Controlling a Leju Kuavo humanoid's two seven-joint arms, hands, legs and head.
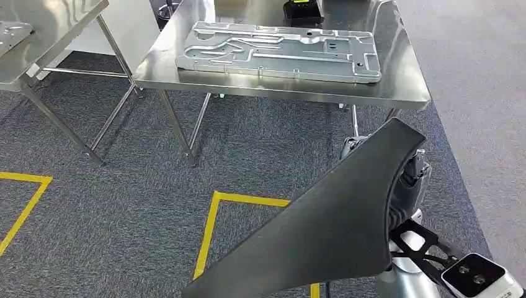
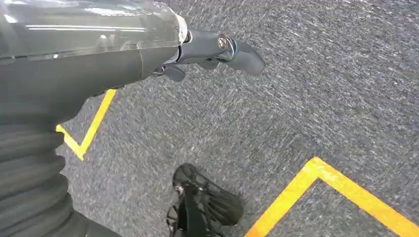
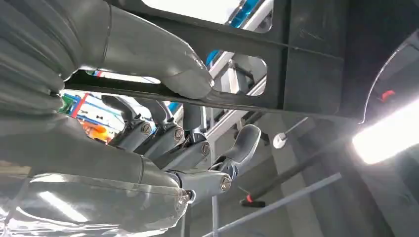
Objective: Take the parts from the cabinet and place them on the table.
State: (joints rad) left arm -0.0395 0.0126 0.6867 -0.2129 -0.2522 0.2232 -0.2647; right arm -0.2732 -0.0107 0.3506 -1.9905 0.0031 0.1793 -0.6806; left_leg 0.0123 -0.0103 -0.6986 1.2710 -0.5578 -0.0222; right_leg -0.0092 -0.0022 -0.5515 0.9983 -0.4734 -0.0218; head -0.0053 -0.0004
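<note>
1. The left hand (image 2: 212, 52) hung at the robot's side above grey carpet (image 2: 306, 98) marked with yellow floor tape (image 2: 341, 185), its fingers (image 2: 242, 54) loosely curled and holding nothing.

2. Ahead, a steel tabletop (image 1: 403, 74) carried a pressed grey metal panel (image 1: 279, 51), its long axis running across the robot's line of sight; a dark device with a yellow-green label (image 1: 302, 9) sat at the far edge behind it. A second steel table (image 1: 37, 43) stood further left with another metal piece (image 1: 12, 31) on its corner.

3. The task's part, a flat black plastic trim panel (image 1: 335, 230), was carried low on the robot's right side, its long axis slanting from near the robot up toward the tabletop's right end, its tip short of the table edge.

4. The right hand (image 3: 197, 148) gripped the panel by its edge, thumb pressed on one face and fingers (image 3: 173, 133) folded against the other, in the wrist view.

5. The bare stretch of tabletop lay forward of that hand, right of the metal panel; the carrying arm was plainly the nearer one, and the move ahead looked to be a forward reach to lay the part down there.
</note>
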